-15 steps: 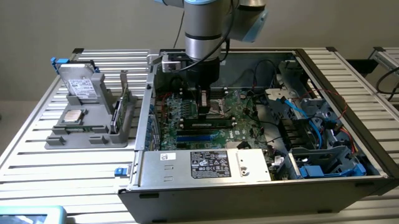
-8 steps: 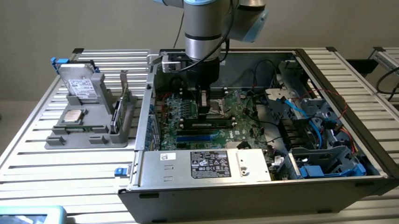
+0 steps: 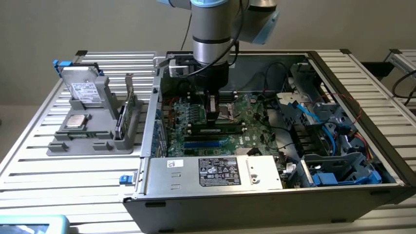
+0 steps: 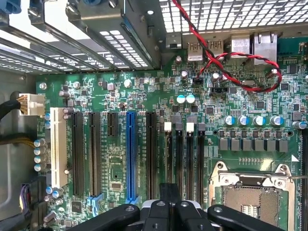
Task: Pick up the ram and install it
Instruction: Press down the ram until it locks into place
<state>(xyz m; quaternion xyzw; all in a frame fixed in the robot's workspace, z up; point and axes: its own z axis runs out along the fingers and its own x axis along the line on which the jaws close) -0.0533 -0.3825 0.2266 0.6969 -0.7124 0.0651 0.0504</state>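
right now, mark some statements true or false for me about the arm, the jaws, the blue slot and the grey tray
The arm reaches down into the open computer case: true.
The jaws stand wide open: false, they are shut.
A card fills the blue slot: false, it is empty.
The grey tray sits on the table outside the case: true.

Gripper [image 3: 213, 117] inside computer case [image 3: 260, 200], over motherboard [image 3: 247, 109]

One blue slot [image 4: 130, 156], perhaps four memory slots [image 4: 179, 159].
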